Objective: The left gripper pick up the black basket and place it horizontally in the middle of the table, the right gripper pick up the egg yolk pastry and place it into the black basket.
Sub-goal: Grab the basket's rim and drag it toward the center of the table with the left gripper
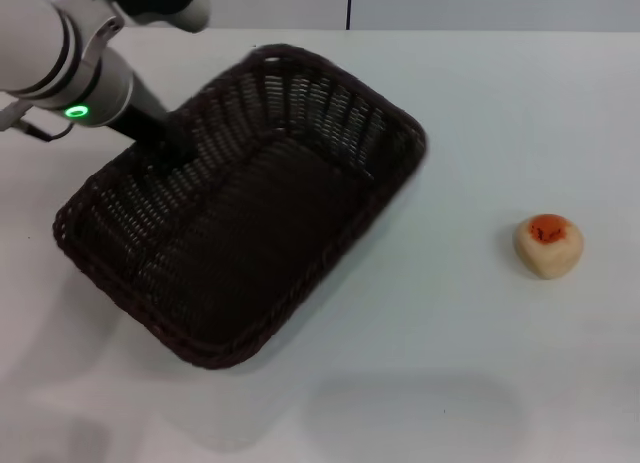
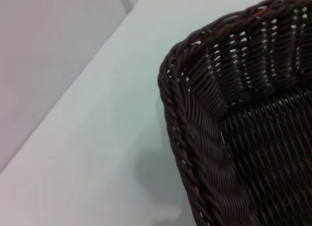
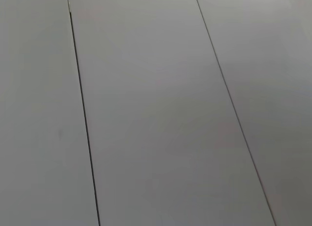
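The black basket lies diagonally on the left half of the white table, empty. My left gripper reaches down from the upper left and is closing on the basket's far-left rim, its black fingers merging with the weave. The left wrist view shows a basket corner with a shadow on the table beside it. The egg yolk pastry sits alone on the table to the right, orange patch up, well apart from the basket. My right gripper is out of view.
The table's far edge runs along the top, with a grey wall behind it. The right wrist view shows only grey panels with dark seams.
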You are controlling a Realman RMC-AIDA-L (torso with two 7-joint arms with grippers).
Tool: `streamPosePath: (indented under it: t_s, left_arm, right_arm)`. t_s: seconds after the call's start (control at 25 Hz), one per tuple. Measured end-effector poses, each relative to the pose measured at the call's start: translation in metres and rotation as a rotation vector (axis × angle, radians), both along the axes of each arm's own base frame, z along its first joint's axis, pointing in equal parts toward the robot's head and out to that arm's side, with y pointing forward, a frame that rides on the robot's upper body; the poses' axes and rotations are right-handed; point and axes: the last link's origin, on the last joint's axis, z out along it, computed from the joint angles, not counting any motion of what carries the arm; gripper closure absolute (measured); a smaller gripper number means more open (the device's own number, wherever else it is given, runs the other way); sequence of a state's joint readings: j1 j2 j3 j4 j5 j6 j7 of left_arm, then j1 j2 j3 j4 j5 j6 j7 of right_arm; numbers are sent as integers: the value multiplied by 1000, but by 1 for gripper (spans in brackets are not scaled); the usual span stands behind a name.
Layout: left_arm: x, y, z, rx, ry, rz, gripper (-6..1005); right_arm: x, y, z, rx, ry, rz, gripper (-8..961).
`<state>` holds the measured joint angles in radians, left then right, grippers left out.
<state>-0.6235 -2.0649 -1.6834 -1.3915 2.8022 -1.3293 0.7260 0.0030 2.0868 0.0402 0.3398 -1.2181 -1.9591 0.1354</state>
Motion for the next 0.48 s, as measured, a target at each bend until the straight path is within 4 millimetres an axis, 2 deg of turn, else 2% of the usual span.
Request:
streamPosePath:
  t_s: [0.28,0.48]
  left_arm:
    - [33,0,-3,-86,-53,-148,661]
    - [56,2,-9,-160,-92,-246,753]
  right_arm:
    - [-2,-1,0,7,-1,9,158]
    - [-5,-3,0,18,-1,20,158]
